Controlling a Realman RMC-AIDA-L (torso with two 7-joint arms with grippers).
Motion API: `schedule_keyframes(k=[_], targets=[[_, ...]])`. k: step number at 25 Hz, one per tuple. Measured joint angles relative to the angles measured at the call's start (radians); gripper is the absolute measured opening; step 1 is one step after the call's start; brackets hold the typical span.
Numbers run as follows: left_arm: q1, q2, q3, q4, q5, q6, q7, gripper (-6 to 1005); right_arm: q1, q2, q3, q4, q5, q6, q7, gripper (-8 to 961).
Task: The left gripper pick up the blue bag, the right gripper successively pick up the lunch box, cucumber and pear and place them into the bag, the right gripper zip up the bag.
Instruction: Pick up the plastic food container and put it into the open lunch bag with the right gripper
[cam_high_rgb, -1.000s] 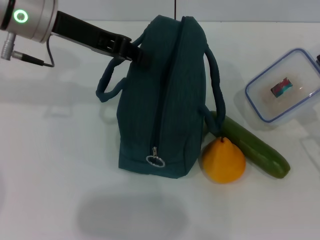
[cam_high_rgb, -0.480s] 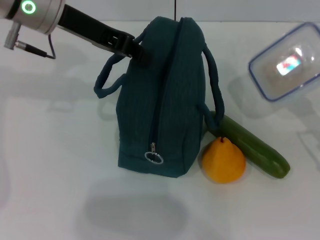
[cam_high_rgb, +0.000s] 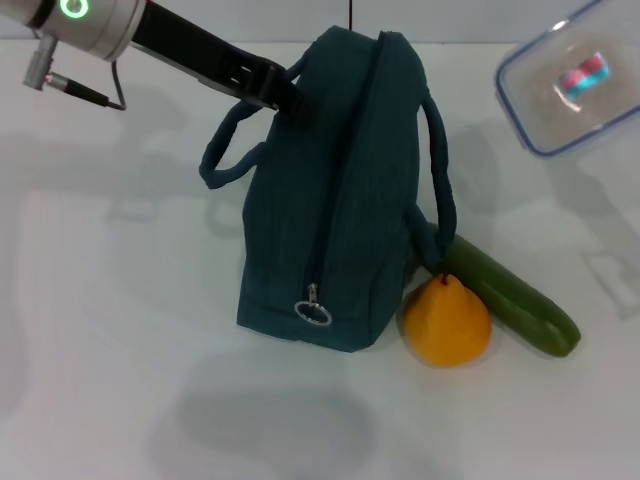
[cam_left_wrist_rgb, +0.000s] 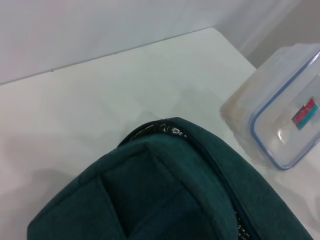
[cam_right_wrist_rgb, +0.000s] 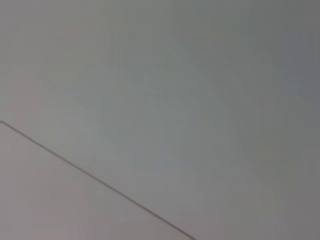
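Left gripper (cam_high_rgb: 285, 97) clamps the bag (cam_high_rgb: 330, 200) by its upper left edge in the head view, while the box (cam_high_rgb: 572, 80) has risen off the table, so loading comes next. Left wrist view: box (cam_left_wrist_rgb: 282, 115) hangs beside the bag's (cam_left_wrist_rgb: 165, 195) slightly parted top. Right wrist view: only blank surface; right gripper unseen.

Head view: looks down from high up at the blue bag (cam_high_rgb: 325, 200) on the white table (cam_high_rgb: 100, 300).
Left wrist view: sits very close above the bag's top end, looking past it to the lunch box (cam_left_wrist_rgb: 287, 110).
Right wrist view: faces only a plain grey surface.
Shared: head and left wrist views both show the bag and the lunch box (cam_high_rgb: 570, 80).
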Motion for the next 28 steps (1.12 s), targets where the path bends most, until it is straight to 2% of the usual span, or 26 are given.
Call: schedule_keyframes(k=[12,14,20,28], targets=[[-0.014,-0.008,0.009,0.001,0.005,-0.002,-0.009,39,0.07,0.0,0.0,-0.015,0.017,-0.104,0.0,95],[-0.017,-0.009,0.013,0.001,0.006,-0.003,-0.011,39,0.081,0.001,0.0,-0.015,0.017,-0.112,0.0,95],[-0.039,-0.032,0.024,0.002,0.007,-0.004,-0.014,39,0.118,0.002,-0.003,-0.016,0.017,-0.117,-0.002,95],[-0.081,-0.034,0.024,0.002,0.0,-0.004,-0.035,39,0.173,0.003,-0.01,-0.017,0.011,-0.116,-0.016,95]])
